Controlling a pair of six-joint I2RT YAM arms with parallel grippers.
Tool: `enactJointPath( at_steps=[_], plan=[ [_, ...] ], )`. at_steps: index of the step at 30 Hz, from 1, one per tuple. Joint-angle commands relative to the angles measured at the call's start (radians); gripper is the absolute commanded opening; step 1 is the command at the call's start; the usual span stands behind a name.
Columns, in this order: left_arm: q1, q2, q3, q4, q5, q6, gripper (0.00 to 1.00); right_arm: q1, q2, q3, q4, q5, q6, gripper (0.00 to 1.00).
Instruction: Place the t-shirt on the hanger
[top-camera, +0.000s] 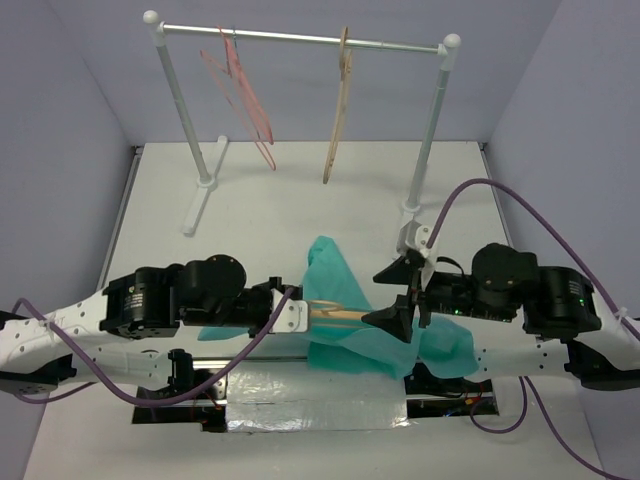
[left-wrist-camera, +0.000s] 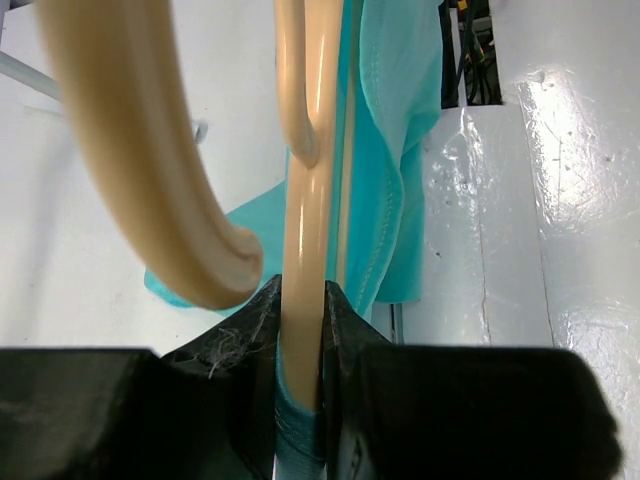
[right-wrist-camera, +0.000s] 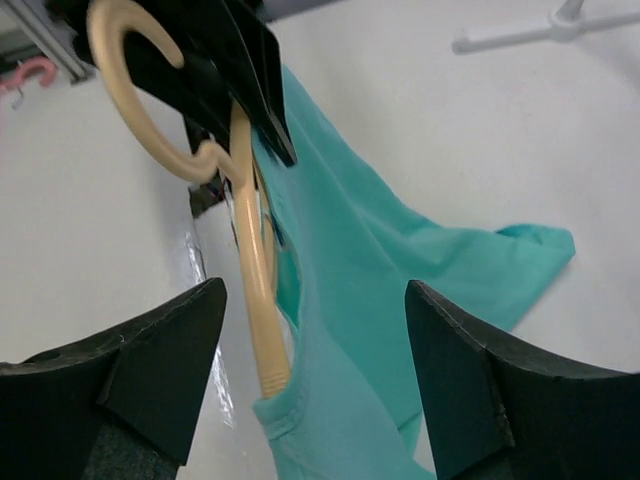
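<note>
Spreading white and glossy, the surface (top-camera: 300, 190) sits between pale lilac walls (top-camera: 80, 120). A rail (top-camera: 300, 38) at twelve o'clock carries pink hangers (top-camera: 245, 95) and a tan hanger (top-camera: 340, 110). Toward six o'clock, my left jaws are clenched on the cream hanger (top-camera: 335, 312), with the crumpled teal t-shirt (top-camera: 330, 265) hanging against it. My right jaws, at three o'clock of it, stand released.

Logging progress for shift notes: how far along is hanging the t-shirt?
Done: the left gripper clamps the hanger near its hook. In hand: the t-shirt hangs partly on one hanger arm. Left: the open right gripper, holding nothing, must pull the rest on.
</note>
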Motion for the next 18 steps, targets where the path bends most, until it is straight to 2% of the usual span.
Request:
enactJointPath(
  at_steps=[1,7,9,10,12,13,14,15,17,18],
  plan=[
    [-0.001,-0.023,0.000,0.045,0.034,0.017,0.00,-0.002,0.001,-0.060,-0.069,0.003,-0.011,0.80],
    [-0.001,-0.017,0.014,0.035,0.035,0.017,0.00,-0.002,-0.015,-0.138,-0.033,-0.022,-0.038,0.79],
    [-0.001,-0.014,0.020,0.032,0.038,0.014,0.00,-0.004,-0.007,-0.154,-0.027,-0.017,-0.040,0.72],
    [-0.001,-0.014,0.023,0.031,0.041,0.013,0.00,-0.004,-0.006,-0.157,-0.023,-0.014,-0.038,0.60],
    [-0.001,-0.017,0.023,0.034,0.046,0.012,0.00,-0.002,-0.010,-0.169,-0.015,0.001,-0.037,0.44],
    [-0.001,-0.019,0.026,0.037,0.044,0.012,0.00,-0.004,-0.013,-0.174,-0.009,0.010,-0.034,0.10],
    [-0.001,-0.017,0.028,0.038,0.041,0.010,0.00,-0.004,-0.018,-0.175,0.002,0.024,-0.020,0.00],
    [-0.001,-0.014,0.029,0.040,0.031,0.001,0.02,-0.002,-0.025,-0.180,0.007,0.038,-0.011,0.00],
    [-0.001,-0.007,0.041,0.045,-0.041,-0.019,0.20,-0.002,-0.038,-0.175,0.004,0.072,0.035,0.00],
    [0.001,-0.003,0.051,0.046,-0.078,-0.042,0.44,-0.004,-0.038,-0.172,-0.006,0.107,0.060,0.00]
  ],
)
